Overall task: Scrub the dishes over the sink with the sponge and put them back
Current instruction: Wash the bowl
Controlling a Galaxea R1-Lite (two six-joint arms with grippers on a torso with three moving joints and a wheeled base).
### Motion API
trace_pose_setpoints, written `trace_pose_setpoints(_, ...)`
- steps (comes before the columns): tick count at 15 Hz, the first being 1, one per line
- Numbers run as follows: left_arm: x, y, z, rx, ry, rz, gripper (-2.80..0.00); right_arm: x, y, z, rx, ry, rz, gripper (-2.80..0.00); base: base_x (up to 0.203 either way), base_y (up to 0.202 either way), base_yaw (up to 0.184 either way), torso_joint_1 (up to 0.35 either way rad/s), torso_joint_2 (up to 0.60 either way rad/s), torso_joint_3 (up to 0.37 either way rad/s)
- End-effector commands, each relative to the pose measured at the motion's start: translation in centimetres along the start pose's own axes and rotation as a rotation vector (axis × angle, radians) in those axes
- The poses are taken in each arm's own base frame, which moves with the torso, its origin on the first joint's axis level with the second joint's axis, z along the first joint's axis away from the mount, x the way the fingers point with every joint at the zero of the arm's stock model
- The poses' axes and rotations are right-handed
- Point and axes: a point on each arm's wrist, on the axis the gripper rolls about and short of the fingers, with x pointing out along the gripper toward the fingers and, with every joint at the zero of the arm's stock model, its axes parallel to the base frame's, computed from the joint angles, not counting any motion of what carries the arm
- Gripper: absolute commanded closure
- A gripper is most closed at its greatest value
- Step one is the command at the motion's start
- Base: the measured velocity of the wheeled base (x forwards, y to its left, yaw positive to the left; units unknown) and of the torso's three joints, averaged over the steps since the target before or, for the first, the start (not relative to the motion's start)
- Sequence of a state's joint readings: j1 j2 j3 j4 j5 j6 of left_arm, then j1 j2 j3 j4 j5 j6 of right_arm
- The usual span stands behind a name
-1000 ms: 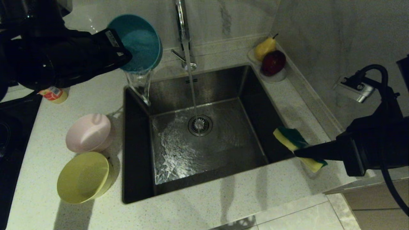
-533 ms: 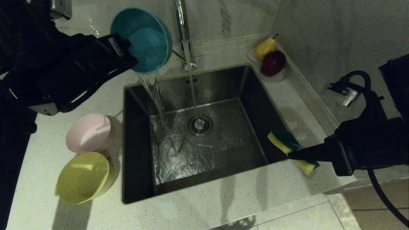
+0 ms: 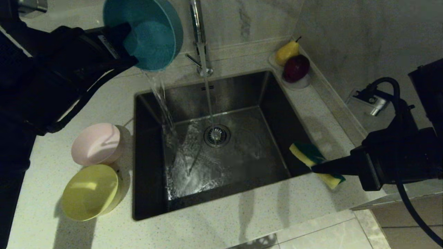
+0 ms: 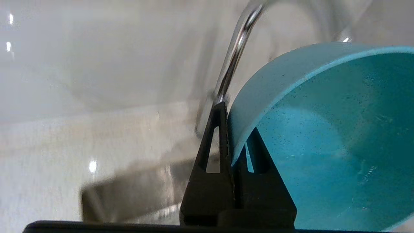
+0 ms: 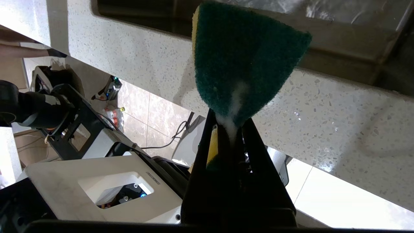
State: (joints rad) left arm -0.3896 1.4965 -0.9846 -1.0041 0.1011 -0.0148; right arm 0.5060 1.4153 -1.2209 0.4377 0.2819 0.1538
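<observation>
My left gripper [image 3: 129, 33] [image 4: 231, 129] is shut on the rim of the light blue bowl [image 3: 148, 33] [image 4: 323, 139], held tipped on its side high over the sink's back left corner. Water pours from it into the steel sink [image 3: 277, 114]. The pink bowl [image 3: 96, 143] and the yellow bowl [image 3: 90, 192] stand tilted on the counter left of the sink. My right gripper [image 3: 316, 168] [image 5: 228, 126] is shut on the green and yellow sponge [image 3: 313, 159] [image 5: 242, 61], above the sink's front right corner.
The chrome faucet [image 3: 198, 34] runs a thin stream onto the drain strainer [image 3: 216, 135]. A white dish with a pear and a dark red fruit [image 3: 292, 58] sits at the back right. The counter edge [image 3: 207, 228] drops to tiled floor in front.
My left arm has lifted and turned the blue bowl up and slightly left, and its water stream has thinned. The right gripper with the sponge has shifted a little left.
</observation>
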Motion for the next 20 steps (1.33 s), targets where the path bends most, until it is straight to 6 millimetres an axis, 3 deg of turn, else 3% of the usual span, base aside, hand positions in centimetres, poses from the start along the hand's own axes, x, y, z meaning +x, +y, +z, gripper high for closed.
trace_pose_setpoints(1, -0.5, 0.0, 1.0, 0.015, -0.046, -0.018, 0.0, 0.0, 0.0, -0.1, 0.004, 0.006, 0.001, 0.0, 0.0, 0.0, 0.0, 0.0, 0.0, 0.0)
trace_pose_setpoints(10, -1.7, 0.0, 3.3, 0.015, -0.136, -0.063, 0.0, 0.1, 0.0, -0.3, 0.01, 0.026, 0.021, 0.0, 0.0, 0.0, 0.0, 0.0, 0.0, 0.0)
trace_pose_setpoints(13, -2.4, 0.0, 2.2, 0.022, 0.08, -0.06, 0.0, -0.6, 0.6, -0.2, 0.0, 0.017, 0.078, 0.0, 0.0, 0.0, 0.0, 0.0, 0.0, 0.0)
trace_pose_setpoints(17, -5.0, 0.3, 0.6, -0.052, 0.504, -0.036, 0.0, -1.5, 2.0, 0.1, -0.02, 0.048, 0.199, 0.0, 0.0, 0.0, 0.0, 0.0, 0.0, 0.0)
trace_pose_setpoints(20, -5.4, -0.5, -0.6, -0.097, 0.591, -0.052, 0.0, -2.0, 3.4, 1.5, -0.055, 0.034, 0.282, 0.0, 0.0, 0.0, 0.0, 0.0, 0.0, 0.0)
